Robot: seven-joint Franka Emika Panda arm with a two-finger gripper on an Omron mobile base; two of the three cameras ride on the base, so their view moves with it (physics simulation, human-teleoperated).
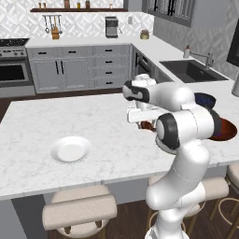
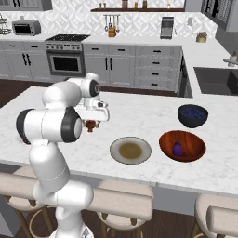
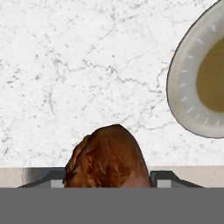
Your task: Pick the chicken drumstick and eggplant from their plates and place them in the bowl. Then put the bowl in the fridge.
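drumstick (image 3: 107,157) clamped between gripper (image 2: 91,122) fingers, above counter (image 3: 65,65), tan plate (image 3: 197,78) beside

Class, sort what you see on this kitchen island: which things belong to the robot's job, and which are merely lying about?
Job: chicken drumstick in the pincer; eggplant in the reddish-brown bowl; white plate; tan plate.

Lying about: navy bowl; stools; sink.
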